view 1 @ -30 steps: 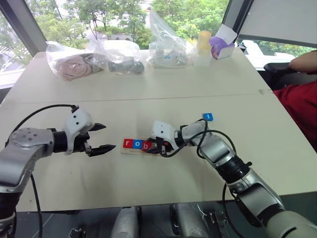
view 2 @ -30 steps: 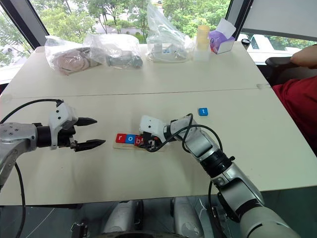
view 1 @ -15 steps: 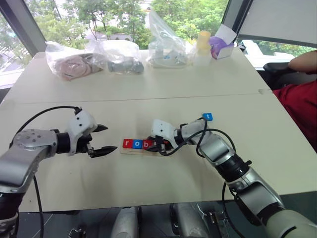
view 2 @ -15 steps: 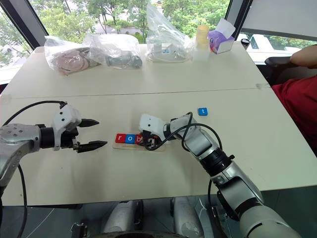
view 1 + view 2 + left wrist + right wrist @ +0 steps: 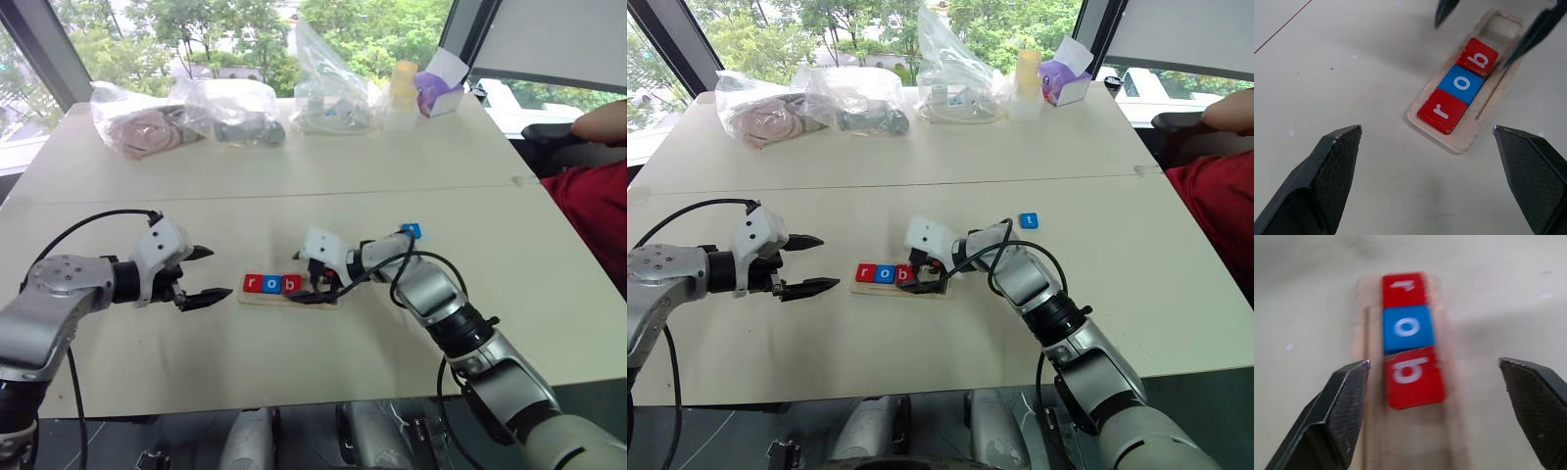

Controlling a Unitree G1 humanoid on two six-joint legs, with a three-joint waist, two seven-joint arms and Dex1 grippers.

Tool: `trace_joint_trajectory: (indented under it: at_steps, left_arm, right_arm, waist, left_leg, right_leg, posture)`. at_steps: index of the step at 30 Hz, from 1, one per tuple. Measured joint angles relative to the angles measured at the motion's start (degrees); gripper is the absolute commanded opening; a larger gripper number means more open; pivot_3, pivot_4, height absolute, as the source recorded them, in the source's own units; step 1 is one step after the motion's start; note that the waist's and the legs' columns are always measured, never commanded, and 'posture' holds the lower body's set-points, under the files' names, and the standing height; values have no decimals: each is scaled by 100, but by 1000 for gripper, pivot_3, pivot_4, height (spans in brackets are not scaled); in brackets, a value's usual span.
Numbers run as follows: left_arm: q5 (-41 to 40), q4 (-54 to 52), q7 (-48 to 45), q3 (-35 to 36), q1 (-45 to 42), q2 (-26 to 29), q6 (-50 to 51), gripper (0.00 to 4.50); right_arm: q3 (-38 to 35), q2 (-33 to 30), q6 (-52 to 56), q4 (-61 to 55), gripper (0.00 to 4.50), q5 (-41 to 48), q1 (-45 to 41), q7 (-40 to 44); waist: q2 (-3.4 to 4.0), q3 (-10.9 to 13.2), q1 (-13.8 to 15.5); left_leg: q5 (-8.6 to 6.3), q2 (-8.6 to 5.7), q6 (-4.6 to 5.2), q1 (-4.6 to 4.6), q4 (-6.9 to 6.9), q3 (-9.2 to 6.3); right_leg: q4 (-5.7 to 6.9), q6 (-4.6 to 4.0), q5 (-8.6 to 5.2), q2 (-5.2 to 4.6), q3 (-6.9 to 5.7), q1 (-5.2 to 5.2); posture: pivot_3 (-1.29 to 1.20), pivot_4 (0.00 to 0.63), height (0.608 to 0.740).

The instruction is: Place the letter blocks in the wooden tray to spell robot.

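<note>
The wooden tray (image 5: 1465, 140) lies at mid-table. It holds three letter blocks in a row: a red r (image 5: 1442, 110), a blue o (image 5: 1463, 83) and a red b (image 5: 1413, 376), the b sitting a little askew. My right gripper (image 5: 1433, 363) hovers open just above the b, one finger on each side of the tray, touching nothing. To the tray's left my left gripper (image 5: 203, 278) stands open and empty, pointing at the tray. A blue t block (image 5: 1028, 220) lies on the table, to the right of the tray and farther back.
Clear plastic bags (image 5: 235, 110) of items, a yellow-capped bottle (image 5: 403, 90) and a purple tissue box (image 5: 437, 91) line the far side of the table. A person in red (image 5: 598, 211) sits at the right edge. A seam (image 5: 294, 193) crosses the tabletop behind the tray.
My right gripper has opened and let go of the red b block, which now rests in the tray, and has lifted slightly. The left arm has stayed in place.
</note>
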Motion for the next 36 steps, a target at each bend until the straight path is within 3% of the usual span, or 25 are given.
trace_joint_trajectory:
  at_steps: [5, 9, 16, 36]
  left_arm:
    - [-10, -12, 3, -1, 2, -25, 12, 4500]
    - [-3, 4, 3, -66, -16, -86, 11, 4500]
    - [4, 29, 0, -125, -122, -141, 6, 4500]
    - [64, 63, 7, -114, 3, -128, -24, 4500]
  right_arm:
    - [-542, -57, 471, -810, 4465, 300, 219, -268]
    - [-433, 11, 597, -1157, 4465, 454, 613, -357]
    - [57, 86, 117, -761, 4465, 416, 722, -360]
    - [197, 6, -270, -280, 4465, 406, 765, 123]
  waist:
    - [0, 0, 5]
    - [0, 0, -6]
    - [0, 0, -4]
    - [0, 0, -4]
  left_leg:
    - [0, 0, 0, 0, -3, -1]
    - [0, 0, 0, 0, -4, -1]
    - [1, 0, -1, 1, -2, 1]
    - [1, 0, -1, 1, -2, 0]
  right_leg:
    - [0, 0, 0, -2, 0, 0]
    - [0, 0, 0, 0, 0, 0]
    - [0, -1, 1, 2, 0, -1]
    - [0, -1, 1, 2, 0, -1]
  posture:
    - [0, 150, 740]
    - [0, 150, 740]
    - [0, 150, 740]
    - [0, 150, 740]
